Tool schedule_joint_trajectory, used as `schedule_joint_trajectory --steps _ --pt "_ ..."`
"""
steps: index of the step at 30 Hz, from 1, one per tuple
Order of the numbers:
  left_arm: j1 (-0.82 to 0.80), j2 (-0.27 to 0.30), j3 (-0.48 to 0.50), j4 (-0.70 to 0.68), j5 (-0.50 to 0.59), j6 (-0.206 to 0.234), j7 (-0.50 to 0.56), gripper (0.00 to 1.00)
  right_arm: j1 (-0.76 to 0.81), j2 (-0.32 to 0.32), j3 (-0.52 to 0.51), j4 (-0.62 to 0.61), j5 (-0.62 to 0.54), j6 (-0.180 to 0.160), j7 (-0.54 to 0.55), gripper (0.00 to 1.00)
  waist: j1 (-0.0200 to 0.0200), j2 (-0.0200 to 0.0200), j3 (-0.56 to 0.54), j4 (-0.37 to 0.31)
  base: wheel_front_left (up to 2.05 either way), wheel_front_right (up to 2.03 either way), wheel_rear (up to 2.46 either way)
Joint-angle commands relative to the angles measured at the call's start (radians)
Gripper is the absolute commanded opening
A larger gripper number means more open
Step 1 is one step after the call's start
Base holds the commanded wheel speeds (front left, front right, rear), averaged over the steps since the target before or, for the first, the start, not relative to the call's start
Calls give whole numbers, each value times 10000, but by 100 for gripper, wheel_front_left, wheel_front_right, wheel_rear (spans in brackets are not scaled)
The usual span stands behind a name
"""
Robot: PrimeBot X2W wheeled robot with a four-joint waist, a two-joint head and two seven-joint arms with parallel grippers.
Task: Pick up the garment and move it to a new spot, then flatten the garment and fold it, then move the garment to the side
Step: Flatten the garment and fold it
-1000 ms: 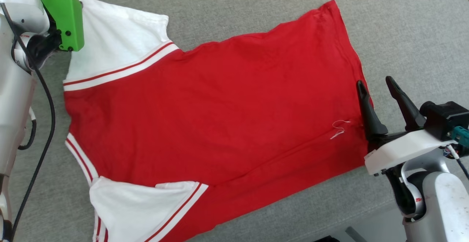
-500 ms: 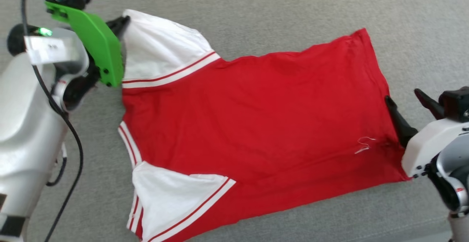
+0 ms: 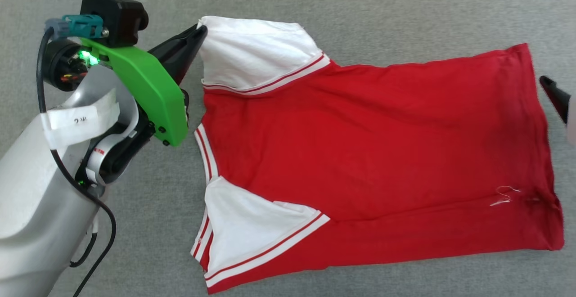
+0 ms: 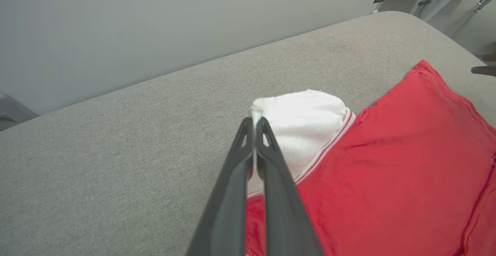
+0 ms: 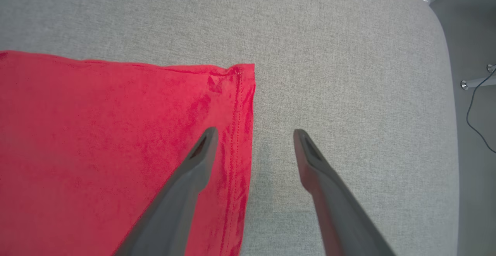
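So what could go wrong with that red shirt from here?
1. The left tool pinches just a thin corner of the white sleeve; a pull might slip it free.
2. The right tool stands open over the hem, holding nothing, so pulling from one side may drag and bunch the garment rather than flatten it.

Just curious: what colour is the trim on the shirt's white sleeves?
White with thin red stripes, on the red jersey shirt; best in the head view.
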State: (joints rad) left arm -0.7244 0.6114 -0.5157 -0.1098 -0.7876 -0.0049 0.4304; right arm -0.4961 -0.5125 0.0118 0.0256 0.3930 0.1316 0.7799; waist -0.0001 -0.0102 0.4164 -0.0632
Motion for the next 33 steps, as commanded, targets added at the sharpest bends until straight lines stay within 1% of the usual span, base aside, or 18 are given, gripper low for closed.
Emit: schedule_joint_trajectory --steps 1,5,10,19,20,21,22,23,26,33 --pt "215 33 -8 -245 72 103 -74 0 -349 -72 -49 260 56 -9 159 100 1 102 519 512 0 0 0" --pt "279 4 -108 -875 182 216 -56 0 -961 -170 -143 968 -34 -9 467 100 1 102 818 778 0 0 0" --pt "307 -84 -228 -1366 265 289 -68 0 -1488 -212 -19 1716 -178 -9 441 100 1 102 1144 1024 0 0 0" --pt "352 -221 -402 -1620 350 320 -161 0 -1718 -373 686 2821 -437 -9 110 100 1 102 1406 1301 0 0 0" --pt "360 -234 -414 -1611 351 321 -175 0 -1700 -373 733 2926 -413 -9 112 73 1 102 1400 1315 0 0 0" --pt "374 -247 -423 -1586 342 317 -197 0 -1683 -379 800 3032 -393 -9 95 42 1 102 1384 1330 0 0 0" --pt "390 -250 -420 -1546 331 317 -221 0 -1682 -389 858 3111 -387 -9 39 28 1 102 1364 1334 0 0 0" --pt "407 -246 -411 -1500 321 318 -245 0 -1695 -399 903 3164 -389 -9 -57 0 1 102 1343 1332 0 0 0" --pt "467 -265 -396 -1370 276 325 -317 0 -1784 -392 927 3296 -441 -9 -458 0 1 102 1226 1307 0 0 0" --pt "819 -441 -176 -829 -113 387 -724 0 -1846 -330 820 3602 -464 -9 -1923 0 1 102 642 1189 0 0 0"
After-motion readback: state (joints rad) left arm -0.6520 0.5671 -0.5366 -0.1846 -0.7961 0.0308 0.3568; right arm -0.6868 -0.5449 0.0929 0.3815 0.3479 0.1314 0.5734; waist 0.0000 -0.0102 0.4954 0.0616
